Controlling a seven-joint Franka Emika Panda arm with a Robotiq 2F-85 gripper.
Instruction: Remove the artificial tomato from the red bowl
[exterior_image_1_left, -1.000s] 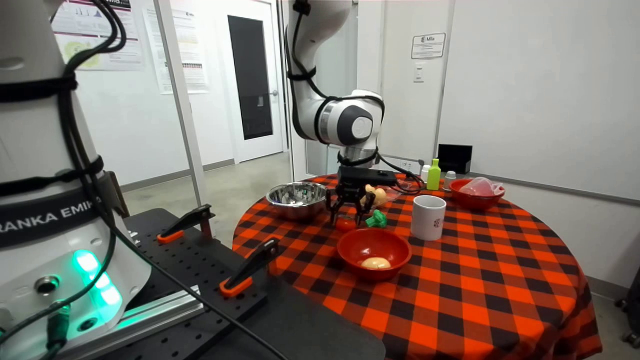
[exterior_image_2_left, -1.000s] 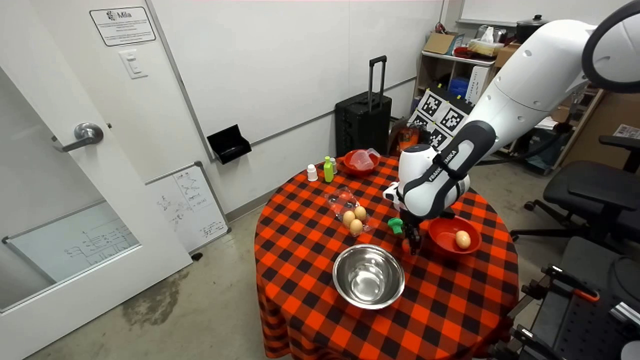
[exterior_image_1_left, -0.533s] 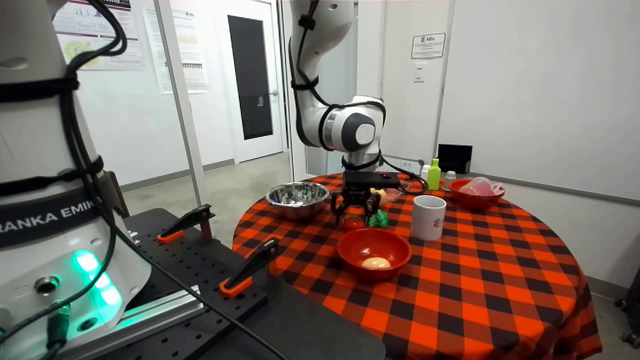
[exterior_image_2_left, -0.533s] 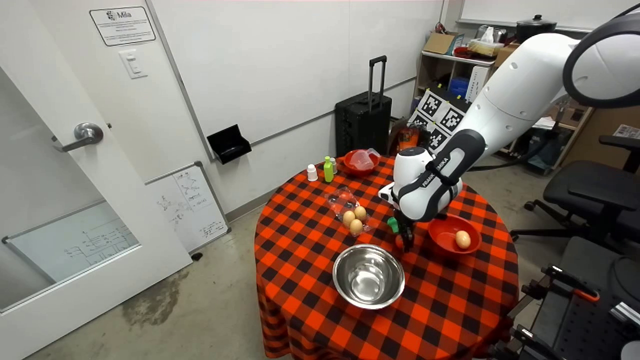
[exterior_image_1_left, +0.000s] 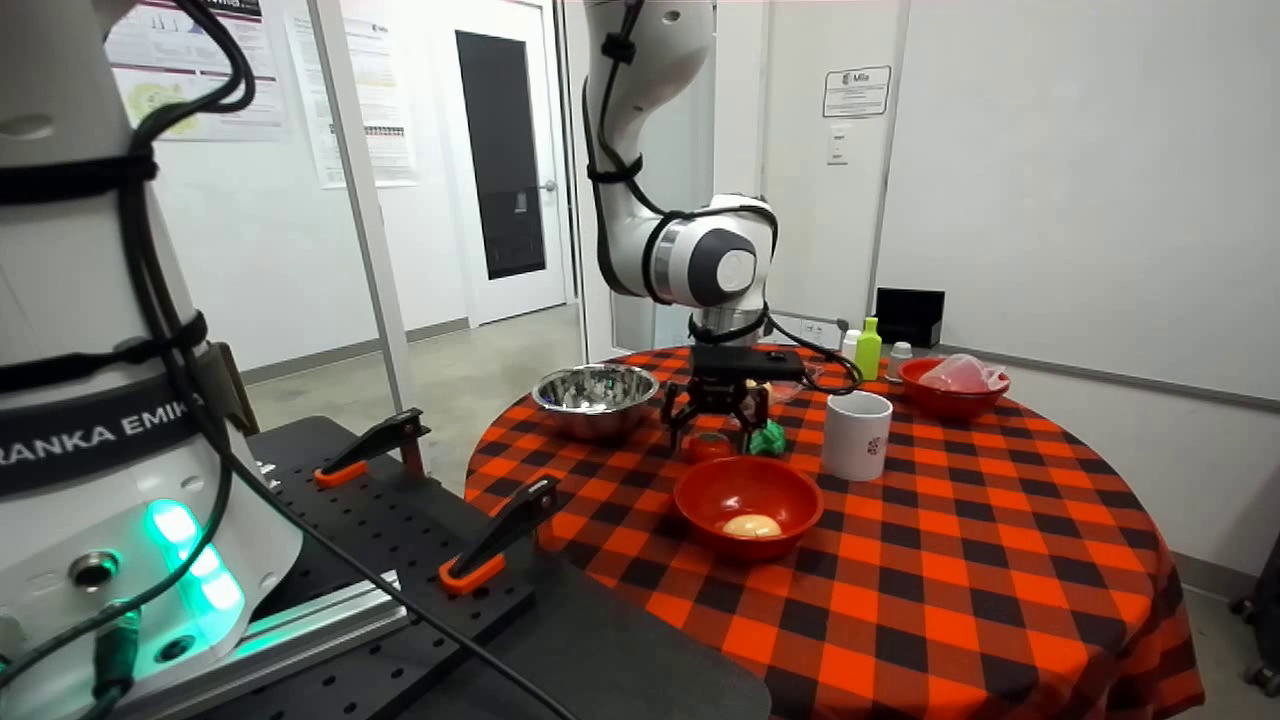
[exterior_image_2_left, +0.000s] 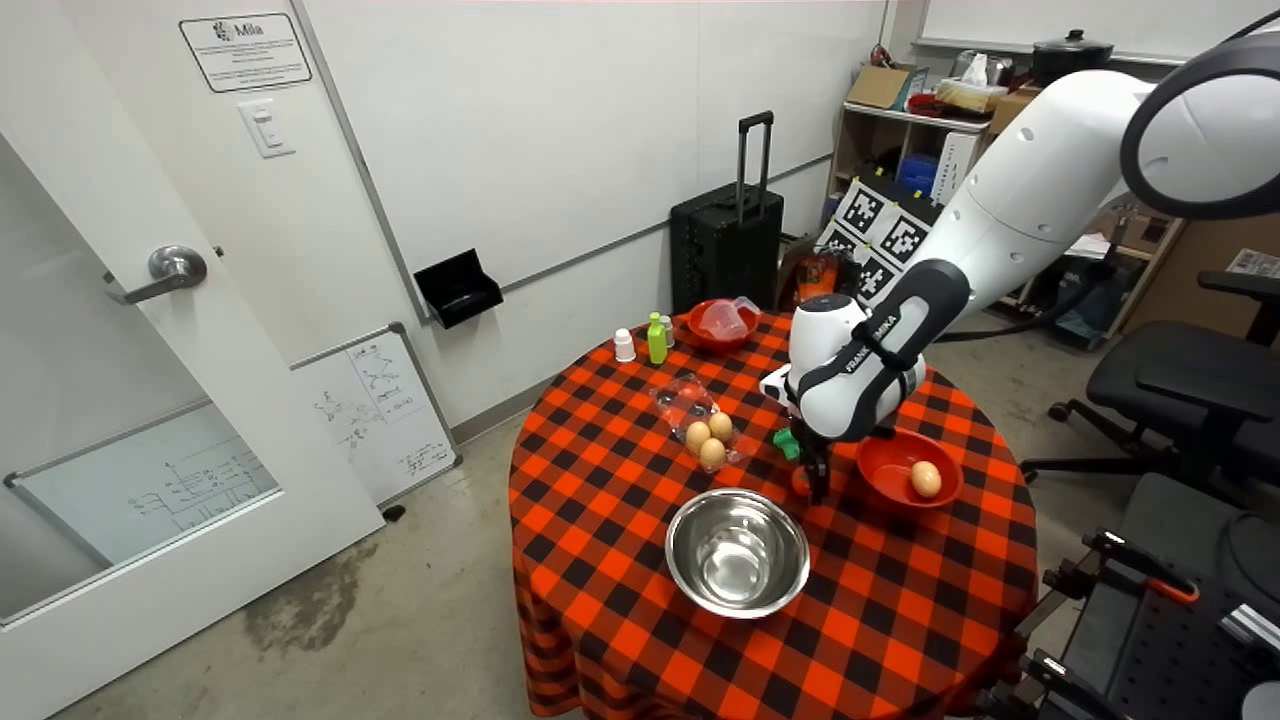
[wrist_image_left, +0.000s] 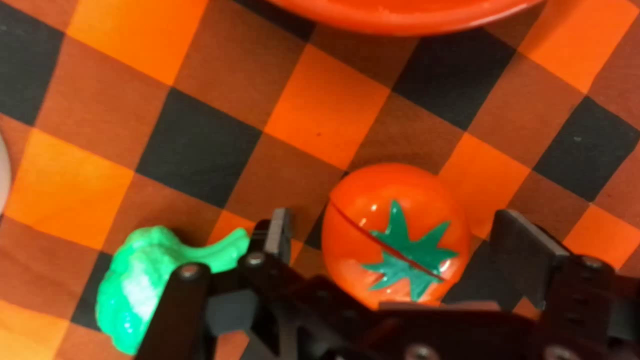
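Observation:
The artificial tomato (wrist_image_left: 385, 200), red with a green star of leaves, rests on the checked cloth just outside the red bowl (exterior_image_1_left: 738, 486). My gripper (wrist_image_left: 400, 236) stands open over it, one finger on either side; in the wrist view gaps show between the tomato and both fingers. Part of the tomato's lower edge is hidden behind the gripper. Inside the red bowl lies a single egg (exterior_image_2_left: 926, 479); the bowl's rim crosses the top of the wrist view. In both exterior views the tomato (exterior_image_1_left: 708, 448) shows partly behind the fingers.
Green toy broccoli (wrist_image_left: 132, 290) lies right beside a finger. A steel bowl (exterior_image_2_left: 735, 550) is on the far side of the tomato from the red bowl. A white cup (exterior_image_1_left: 850, 440), several eggs (exterior_image_2_left: 712, 454), a green bottle (exterior_image_2_left: 656, 342) and another red bowl (exterior_image_1_left: 945, 402) share the table.
My gripper has spread from around the tomato to wider apart and shifted slightly, the wrist sinking a little. The tomato moved slightly with it at first, then stayed. The broccoli has been nudged aside.

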